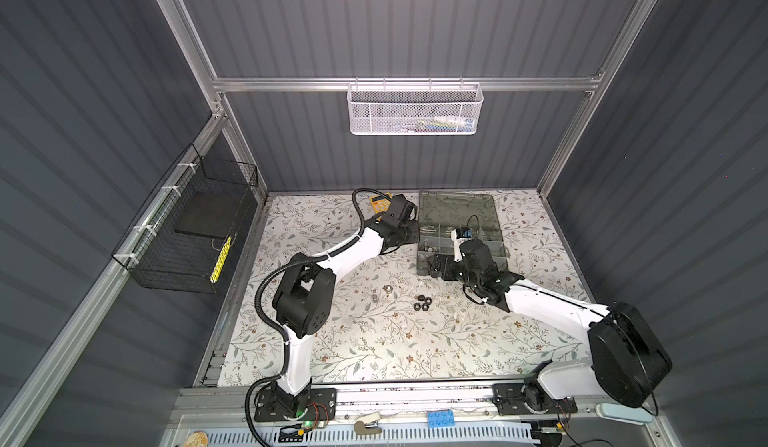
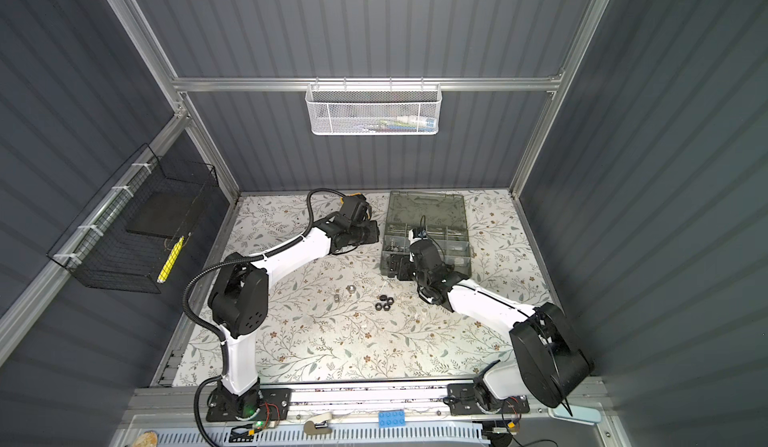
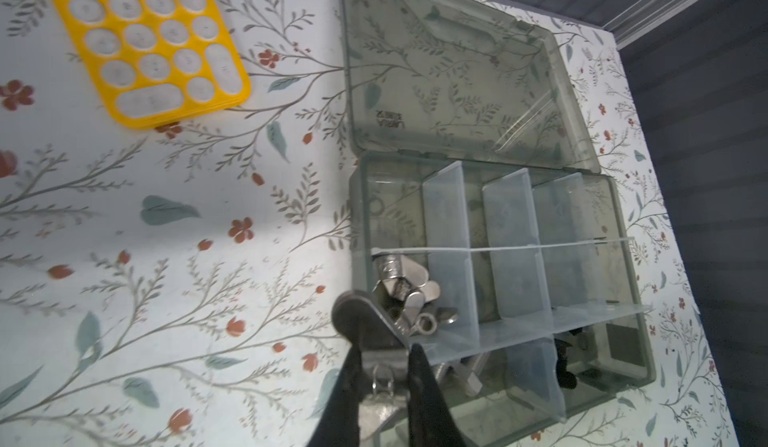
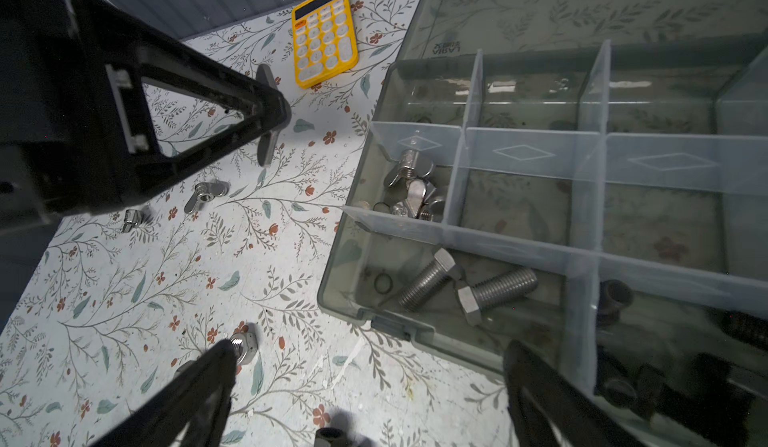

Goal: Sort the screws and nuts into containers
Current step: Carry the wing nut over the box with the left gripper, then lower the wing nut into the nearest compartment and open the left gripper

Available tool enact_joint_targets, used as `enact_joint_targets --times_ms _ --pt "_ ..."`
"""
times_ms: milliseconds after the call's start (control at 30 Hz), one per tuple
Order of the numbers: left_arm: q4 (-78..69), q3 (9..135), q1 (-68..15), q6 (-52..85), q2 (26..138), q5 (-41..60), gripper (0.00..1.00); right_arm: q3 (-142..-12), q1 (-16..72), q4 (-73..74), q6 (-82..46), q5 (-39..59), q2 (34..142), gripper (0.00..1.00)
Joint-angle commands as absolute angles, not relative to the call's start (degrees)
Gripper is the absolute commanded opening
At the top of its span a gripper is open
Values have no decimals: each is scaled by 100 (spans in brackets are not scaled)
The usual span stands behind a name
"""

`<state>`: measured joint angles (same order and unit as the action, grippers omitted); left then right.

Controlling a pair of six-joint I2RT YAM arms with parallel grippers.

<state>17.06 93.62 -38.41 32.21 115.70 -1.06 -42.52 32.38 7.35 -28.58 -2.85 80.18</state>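
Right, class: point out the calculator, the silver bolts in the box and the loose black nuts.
calculator [image 4: 325, 35]: right wrist view, its keypad.
silver bolts [image 4: 424, 285]: right wrist view, one bolt's shank.
black nuts [image 1: 425, 307]: in a top view, one nut.

Both arms wear glossy white shells over their long links, the left arm and the right arm alike, joined by boxy matte-black joint housings; the largest, a rounded black housing, fills the lower right of the frame; a black corrugated conduit follows the left arm, tied on with white zip ties; each arm is bolted to a black base plate dotted with pale bolt heads, thin red and black wires beside it; a green light glows at the left base; the left end effector has black, open triangular fingers; the right end effector has tapering black fingers.
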Motion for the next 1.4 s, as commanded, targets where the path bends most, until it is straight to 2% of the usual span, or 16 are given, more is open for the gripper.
enact_joint_targets --times_ms 0,267,667,833,1133,1267,1367 --pt "1767 9756 -4013 3276 11921 -77 9 -4140 3138 870 -3074 -121 7887 99" --pt "1716 10266 -4192 3315 12551 -8 10 -3991 2921 971 -3230 4 7740 99" --pt "1757 10239 -4192 3243 12721 -132 11 -3938 2821 1037 -3333 172 7717 99" --pt "1837 10248 -4192 3197 12779 -162 14 -3936 2820 1063 -3350 213 7737 99" --pt "1919 10182 -4188 3178 12720 -215 24 -3928 2797 1081 -3366 238 7738 99" --pt "1986 10163 -4192 3159 12650 -298 39 -3922 2796 1081 -3376 250 7742 99" --pt "1991 10145 -4192 3138 12574 -338 41 -3920 2803 1090 -3375 247 7750 99"
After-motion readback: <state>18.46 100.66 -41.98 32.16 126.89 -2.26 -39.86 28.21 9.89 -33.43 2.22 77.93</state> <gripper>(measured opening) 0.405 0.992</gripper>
